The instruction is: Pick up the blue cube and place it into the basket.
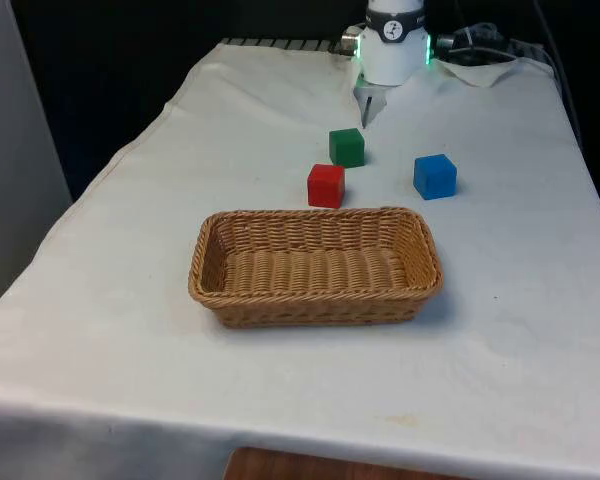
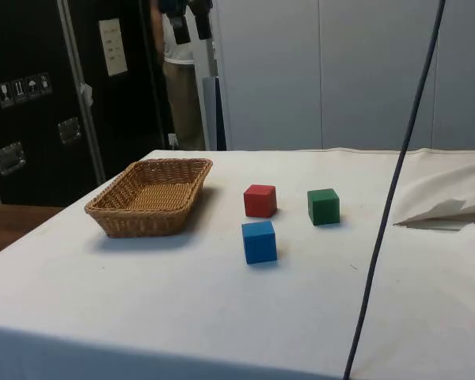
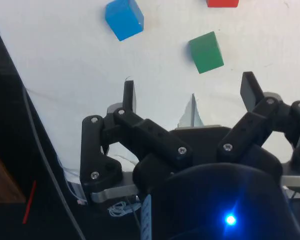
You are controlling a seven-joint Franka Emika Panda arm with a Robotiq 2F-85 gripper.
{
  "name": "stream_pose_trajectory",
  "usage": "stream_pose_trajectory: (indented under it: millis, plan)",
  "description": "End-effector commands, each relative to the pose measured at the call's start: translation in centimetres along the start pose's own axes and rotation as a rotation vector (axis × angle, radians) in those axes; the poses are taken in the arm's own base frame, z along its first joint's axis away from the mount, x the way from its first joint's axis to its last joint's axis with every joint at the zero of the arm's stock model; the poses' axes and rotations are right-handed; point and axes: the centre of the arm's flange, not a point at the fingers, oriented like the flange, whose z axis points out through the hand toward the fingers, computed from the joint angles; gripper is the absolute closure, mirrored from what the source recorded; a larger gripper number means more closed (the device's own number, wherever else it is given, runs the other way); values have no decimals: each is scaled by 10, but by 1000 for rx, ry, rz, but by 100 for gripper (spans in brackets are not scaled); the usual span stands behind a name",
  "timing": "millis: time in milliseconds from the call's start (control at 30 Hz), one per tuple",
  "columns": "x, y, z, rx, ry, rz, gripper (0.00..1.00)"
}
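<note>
A plain white cloth [image 1: 130, 300] covers the table. On it sit a solid blue cube [image 1: 435, 176], a solid red cube [image 1: 326, 185] and a solid green cube [image 1: 347, 146], all unpatterned. The woven wicker basket [image 1: 315, 297] is golden tan, its weave running in fine horizontal ribs. The gripper's fingers [image 3: 129, 95] are black.

Front and side views, both on the basket [image 1: 315, 265].

The oblong tan basket [image 1: 315, 266] is woven wicker, rough and ribbed. The blue cube [image 1: 435, 176], red cube [image 1: 326, 185] and green cube [image 1: 347, 146] look smooth and matt. A creased white cloth [image 1: 500, 330] covers the table. The black jaws look like matt plastic.
</note>
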Motion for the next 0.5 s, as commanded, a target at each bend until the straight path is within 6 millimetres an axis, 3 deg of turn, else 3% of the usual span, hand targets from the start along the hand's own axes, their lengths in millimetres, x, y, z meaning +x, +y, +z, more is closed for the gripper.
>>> stream_pose_trajectory:
  millis: [0,467]
  plan:
    - [0,0,0,0,-1,0,0]
    - [-25,-4,-9,-1,21,-13,0]
